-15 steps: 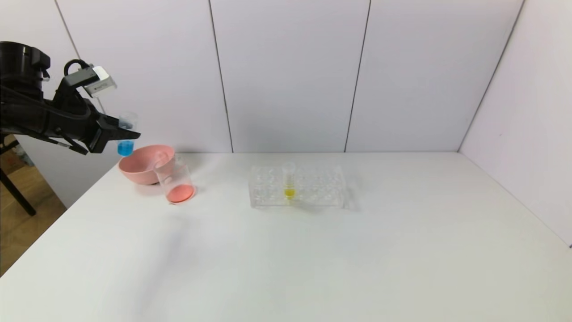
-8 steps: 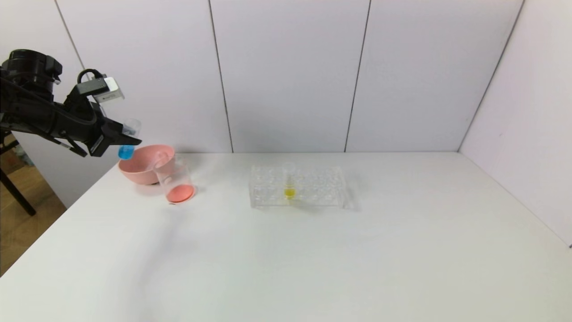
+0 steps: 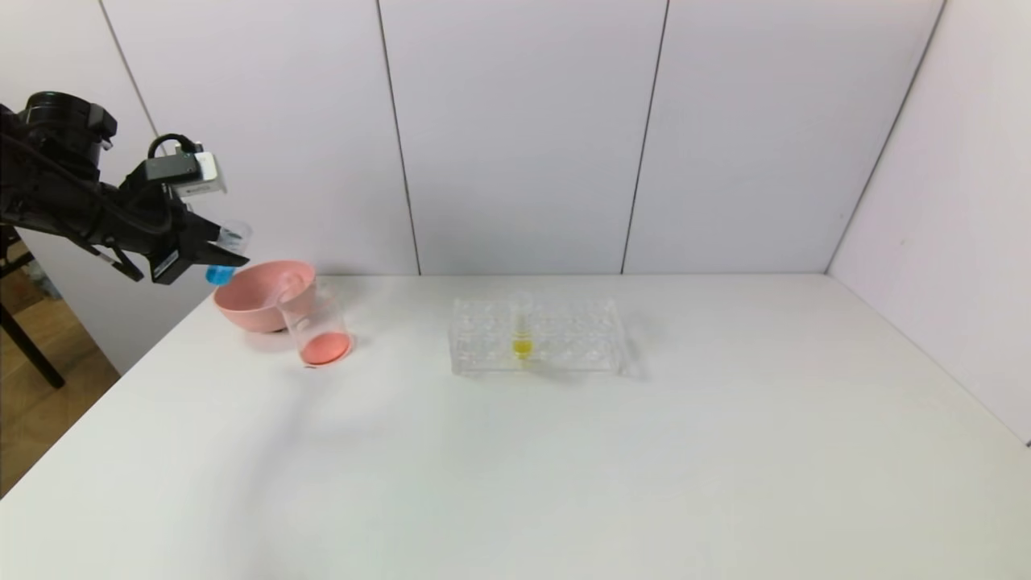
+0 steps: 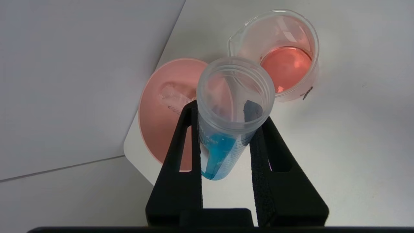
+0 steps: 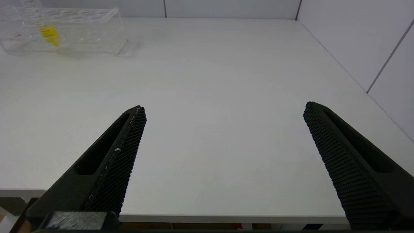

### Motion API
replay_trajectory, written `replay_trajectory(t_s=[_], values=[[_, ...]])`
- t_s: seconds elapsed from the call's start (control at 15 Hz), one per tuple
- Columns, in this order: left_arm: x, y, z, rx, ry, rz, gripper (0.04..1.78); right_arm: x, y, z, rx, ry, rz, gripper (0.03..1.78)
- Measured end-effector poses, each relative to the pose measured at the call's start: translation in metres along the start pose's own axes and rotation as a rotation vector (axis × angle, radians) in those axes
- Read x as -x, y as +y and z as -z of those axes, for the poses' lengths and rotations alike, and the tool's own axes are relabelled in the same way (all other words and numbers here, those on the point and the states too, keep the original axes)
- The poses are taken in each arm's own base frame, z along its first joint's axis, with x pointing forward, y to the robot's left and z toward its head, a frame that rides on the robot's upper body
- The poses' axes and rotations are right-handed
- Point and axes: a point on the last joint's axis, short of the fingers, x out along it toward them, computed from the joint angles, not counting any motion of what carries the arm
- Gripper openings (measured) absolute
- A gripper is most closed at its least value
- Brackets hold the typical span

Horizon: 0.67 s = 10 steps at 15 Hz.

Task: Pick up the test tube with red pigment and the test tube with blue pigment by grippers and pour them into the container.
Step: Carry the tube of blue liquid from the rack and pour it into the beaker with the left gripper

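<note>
My left gripper (image 3: 225, 254) is shut on the test tube with blue pigment (image 3: 218, 274), held in the air over the far-left rim of the pink bowl. The tube is tilted, mouth up and toward the beaker, and blue liquid sits in its lower part (image 4: 220, 152). The container (image 3: 312, 310), a clear glass beaker with red-orange liquid at its bottom, stands just right of the bowl; it also shows in the left wrist view (image 4: 245, 38). No tube with red liquid shows. My right gripper (image 5: 223, 108) is open and empty over the table's near edge.
The pink bowl (image 3: 246, 306) holds an empty clear tube (image 4: 173, 96) lying on its side. A clear tube rack (image 3: 564, 338) with a yellow-liquid tube (image 3: 521, 326) stands mid-table. The table's left edge runs just below my left gripper.
My left wrist has dropped a little and rotated. The blue tube has gone from upright to tilted, its mouth leaning toward the beaker. Nothing else has moved.
</note>
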Motion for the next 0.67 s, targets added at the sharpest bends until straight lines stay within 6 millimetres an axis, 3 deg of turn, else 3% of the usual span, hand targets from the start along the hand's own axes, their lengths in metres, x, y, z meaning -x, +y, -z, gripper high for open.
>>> replay_trajectory(t_s=[0.67], values=[[-0.0096,-0.0007,-0.0001,-0.110,0.092,-0.006,0.44,0.0000,0.0000,0.0000,0.000,0.000,0.000,1.77]])
